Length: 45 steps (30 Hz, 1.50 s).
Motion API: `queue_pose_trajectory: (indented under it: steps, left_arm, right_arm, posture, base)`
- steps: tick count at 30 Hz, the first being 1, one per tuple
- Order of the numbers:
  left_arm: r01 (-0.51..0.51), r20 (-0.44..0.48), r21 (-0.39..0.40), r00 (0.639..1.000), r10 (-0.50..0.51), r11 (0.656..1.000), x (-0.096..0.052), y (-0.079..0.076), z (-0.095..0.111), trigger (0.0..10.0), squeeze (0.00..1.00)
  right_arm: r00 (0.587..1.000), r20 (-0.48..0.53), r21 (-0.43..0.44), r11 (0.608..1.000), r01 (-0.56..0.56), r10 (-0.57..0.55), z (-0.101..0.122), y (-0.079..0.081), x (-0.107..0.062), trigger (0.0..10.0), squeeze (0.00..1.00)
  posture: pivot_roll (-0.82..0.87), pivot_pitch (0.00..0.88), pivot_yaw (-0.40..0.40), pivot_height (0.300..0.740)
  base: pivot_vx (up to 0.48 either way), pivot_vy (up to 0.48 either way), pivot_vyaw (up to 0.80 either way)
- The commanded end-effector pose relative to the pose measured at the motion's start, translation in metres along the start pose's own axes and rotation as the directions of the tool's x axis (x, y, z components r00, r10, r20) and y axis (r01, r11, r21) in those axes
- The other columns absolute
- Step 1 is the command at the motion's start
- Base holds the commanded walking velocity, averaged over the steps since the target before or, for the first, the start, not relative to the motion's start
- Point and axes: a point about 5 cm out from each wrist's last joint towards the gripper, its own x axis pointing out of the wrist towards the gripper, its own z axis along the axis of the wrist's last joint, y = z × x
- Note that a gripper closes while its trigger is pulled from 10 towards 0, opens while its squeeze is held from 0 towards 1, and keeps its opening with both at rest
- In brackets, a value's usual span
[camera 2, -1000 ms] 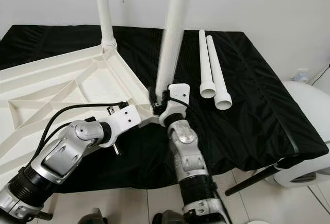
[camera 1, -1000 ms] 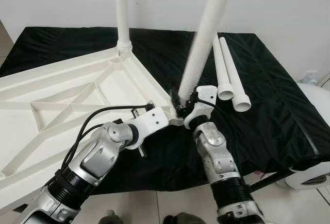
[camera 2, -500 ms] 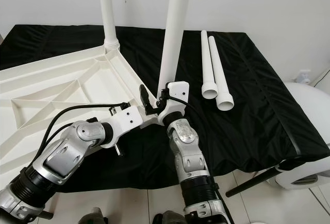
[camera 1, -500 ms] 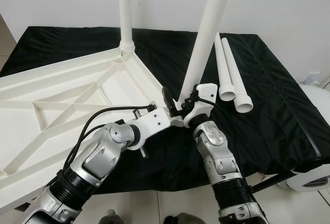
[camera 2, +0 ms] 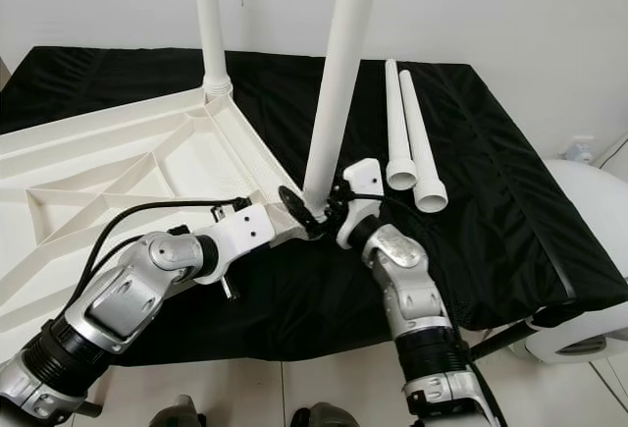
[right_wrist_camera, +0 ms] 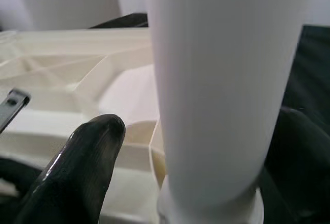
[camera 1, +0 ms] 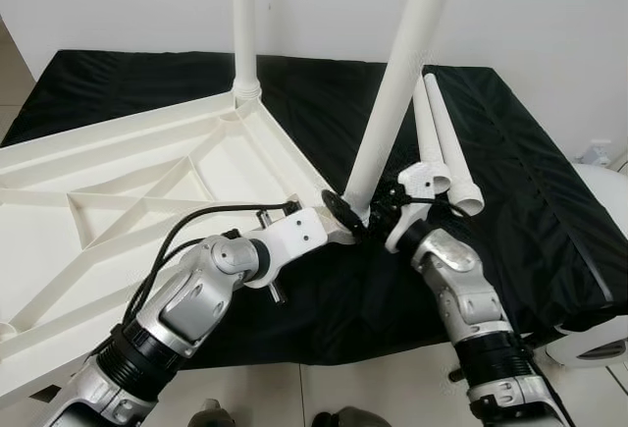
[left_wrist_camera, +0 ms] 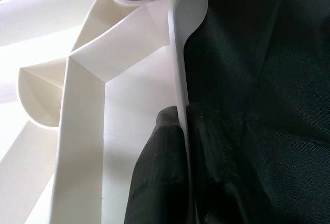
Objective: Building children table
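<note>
At the near corner: left gripper (camera 1: 339,221) pinches the thin rim wall of the upturned white tabletop (camera 1: 147,201), one black finger (left_wrist_camera: 157,177) inside the rim and one outside on the cloth.
Right gripper: right gripper (camera 2: 316,213) has its fingers spread on either side of the foot of the near leg (camera 2: 339,74), not pressed onto it as far as the wrist view shows.
Near leg: white tube standing almost upright in the near-corner socket, leaning slightly away from the robot.
Handling: probably light, stiff moulded plastic, smooth and slippery; best gripped low on the leg near its collar, and on the rim or ribs of the top.
Tabletop: lies underside up on the black-covered desk (camera 1: 510,182), braced by diagonal ribs.
Far corner: second leg (camera 1: 244,25) stands upright in its socket.
Far right of the desk: two spare legs (camera 2: 412,142) lie side by side, flared ends toward the robot.
</note>
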Motion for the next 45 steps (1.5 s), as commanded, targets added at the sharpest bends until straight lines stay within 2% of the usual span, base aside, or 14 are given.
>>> queue_pose_trajectory:
  steps: [1, 7, 9, 18, 19, 21, 22, 23, 24, 36, 37, 38, 39, 45]
  left_arm:
    - [-0.007, 0.008, 0.044, 1.000, 0.007, 0.999, 0.002, -0.004, 0.003, 10.0, 0.00]
    - [-0.005, 0.009, 0.046, 1.000, 0.005, 0.999, 0.002, -0.004, 0.004, 10.0, 0.00]
    - [-0.004, 0.009, 0.048, 1.000, 0.004, 0.999, 0.002, -0.003, 0.004, 10.0, 0.00]
    - [-0.005, 0.010, 0.048, 1.000, 0.004, 0.999, 0.001, -0.003, 0.005, 10.0, 0.00]
    - [-0.004, 0.011, 0.048, 1.000, 0.004, 0.999, 0.001, -0.003, 0.005, 10.0, 0.00]
    - [-0.005, 0.011, 0.048, 1.000, 0.004, 0.999, 0.001, -0.002, 0.005, 10.0, 0.00]
    - [-0.005, 0.010, 0.048, 1.000, 0.005, 0.999, 0.001, -0.002, 0.005, 10.0, 0.00]
    - [-0.005, 0.010, 0.048, 1.000, 0.005, 0.999, 0.001, -0.002, 0.005, 10.0, 0.00]
    - [-0.006, 0.011, 0.048, 1.000, 0.006, 0.999, 0.001, -0.002, 0.006, 10.0, 0.00]
    - [-0.006, 0.014, 0.045, 1.000, 0.006, 0.999, 0.001, -0.003, 0.006, 10.0, 0.00]
    - [-0.006, 0.014, 0.046, 1.000, 0.005, 0.999, 0.001, -0.003, 0.007, 10.0, 0.00]
    - [-0.006, 0.014, 0.046, 1.000, 0.005, 0.999, 0.001, -0.003, 0.007, 10.0, 0.00]
    - [-0.005, 0.016, 0.046, 1.000, 0.005, 0.999, 0.001, -0.003, 0.007, 10.0, 0.00]
    - [-0.006, 0.020, 0.046, 1.000, 0.005, 0.999, 0.001, -0.004, 0.007, 10.0, 0.00]
  right_arm:
    - [1.000, -0.011, -0.002, 1.000, -0.025, 0.025, -0.002, -0.007, -0.001, 10.0, 0.00]
    - [0.998, -0.036, -0.008, 0.999, -0.044, 0.043, -0.004, -0.018, -0.002, 10.0, 0.00]
    - [0.998, -0.045, -0.023, 0.999, -0.043, 0.042, -0.003, -0.028, 0.000, 10.0, 0.00]
    - [0.999, -0.042, -0.039, 0.999, -0.033, 0.031, 0.002, -0.045, 0.008, 10.0, 0.00]
    - [0.998, -0.041, -0.039, 0.998, -0.038, 0.037, 0.002, -0.046, 0.008, 5.0, 0.00]
    - [0.998, -0.043, -0.039, 0.998, -0.049, 0.048, 0.002, -0.046, 0.009, 5.0, 0.00]
    - [0.997, -0.045, -0.039, 0.998, -0.057, 0.056, 0.002, -0.046, 0.009, 1.4, 0.00]
    - [0.997, -0.045, -0.039, 0.998, -0.057, 0.056, 0.002, -0.046, 0.009, 1.4, 0.00]
    - [0.997, -0.048, -0.036, 0.997, -0.065, 0.064, 0.001, -0.046, 0.009, 0.0, 0.00]
    - [0.990, -0.070, -0.034, 0.992, -0.125, 0.122, -0.006, -0.048, 0.004, 0.0, 0.00]
    - [0.990, -0.069, -0.031, 0.992, -0.124, 0.122, -0.005, -0.049, 0.003, 3.3, 0.00]
    - [0.990, -0.069, -0.031, 0.992, -0.124, 0.122, -0.005, -0.049, 0.003, 3.3, 0.00]
    - [0.991, -0.066, -0.028, 0.992, -0.121, 0.119, -0.005, -0.049, 0.002, 10.0, 0.00]
    - [0.997, -0.014, -0.007, 0.997, -0.072, 0.072, -0.004, -0.042, -0.002, 10.0, 0.00]
  posture:
    - [0.04, 0.000, -0.078, 0.740]
    - [0.04, 0.000, -0.074, 0.740]
    - [0.05, 0.000, -0.069, 0.740]
    - [0.05, 0.000, -0.065, 0.740]
    - [0.05, 0.000, -0.065, 0.740]
    - [0.05, 0.000, -0.067, 0.740]
    - [0.05, 0.000, -0.067, 0.740]
    - [0.05, 0.000, -0.067, 0.740]
    - [0.06, 0.000, -0.070, 0.740]
    - [0.05, 0.000, -0.074, 0.740]
    - [0.05, 0.000, -0.076, 0.740]
    - [0.05, 0.000, -0.076, 0.740]
    - [0.05, 0.000, -0.077, 0.740]
    - [0.04, 0.000, -0.080, 0.740]
  base:
    - [0.000, 0.000, 0.00]
    - [0.000, 0.000, 0.00]
    - [0.000, 0.000, 0.00]
    - [0.000, 0.000, 0.00]
    - [0.000, 0.000, 0.00]
    - [0.000, 0.000, 0.00]
    - [0.000, 0.000, 0.00]
    - [0.000, 0.000, 0.00]
    - [0.000, 0.000, 0.00]
    - [0.000, 0.000, 0.00]
    - [0.000, 0.000, 0.00]
    - [0.000, 0.000, 0.00]
    - [0.000, 0.000, 0.00]
    - [0.000, 0.000, 0.00]
